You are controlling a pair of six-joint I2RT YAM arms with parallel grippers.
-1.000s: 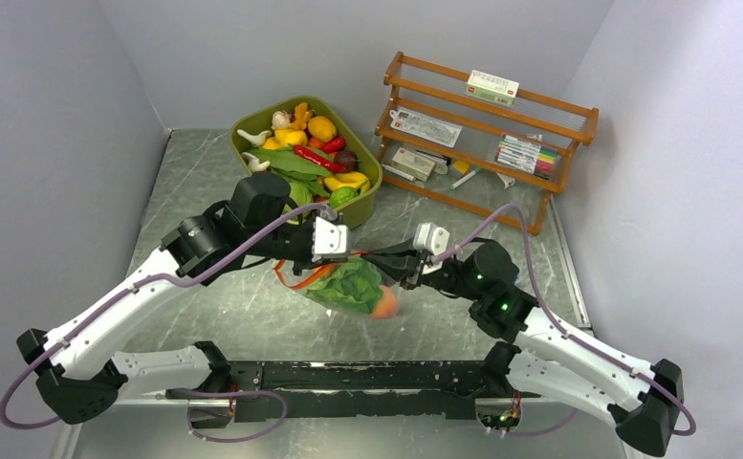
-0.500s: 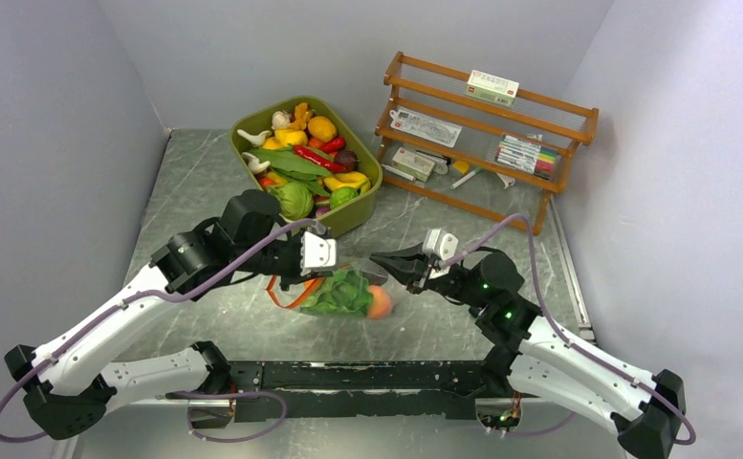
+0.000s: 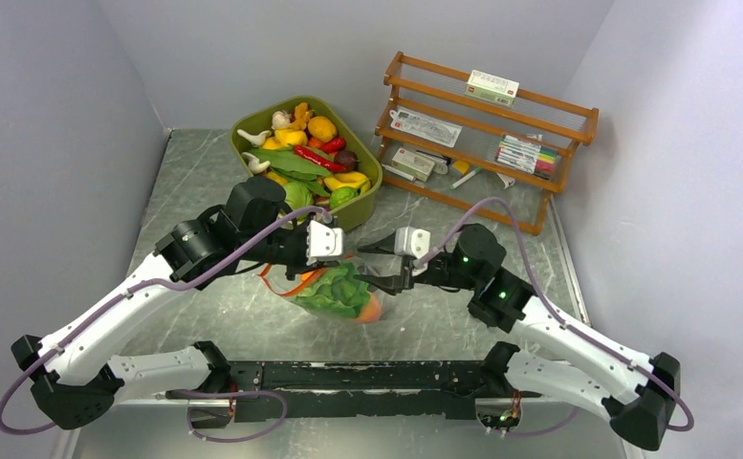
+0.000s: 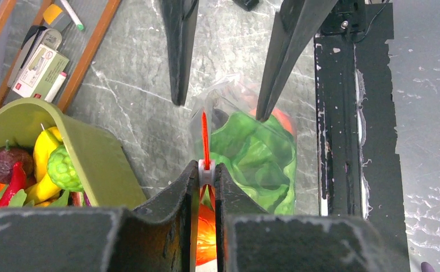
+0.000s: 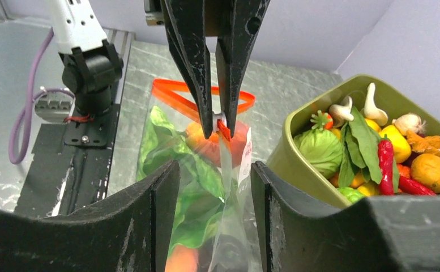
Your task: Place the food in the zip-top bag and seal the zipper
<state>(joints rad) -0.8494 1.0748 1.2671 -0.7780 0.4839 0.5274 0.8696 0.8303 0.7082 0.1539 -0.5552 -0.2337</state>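
Zip-top bag [image 3: 340, 293]: left tool [image 4: 206, 170] pinches zipper [image 4: 204, 133] edge, right tool [image 5: 214, 168] spread astride.

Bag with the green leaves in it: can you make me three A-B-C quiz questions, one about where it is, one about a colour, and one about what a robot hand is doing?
1. Where is the zip-top bag? A: in the green tub. B: on the wooden rack. C: between the robot's hands.
2. What colour is the zipper? A: blue. B: orange-red. C: black.
3. How is the right hand? A: open. B: shut tight. C: out of sight.

Answers:
1. C, because the left hand pinches its top and the right hand's fingers stand on either side of it.
2. B, because the strip along the bag's mouth is orange-red.
3. A, because its fingers stand apart with the bag between them.
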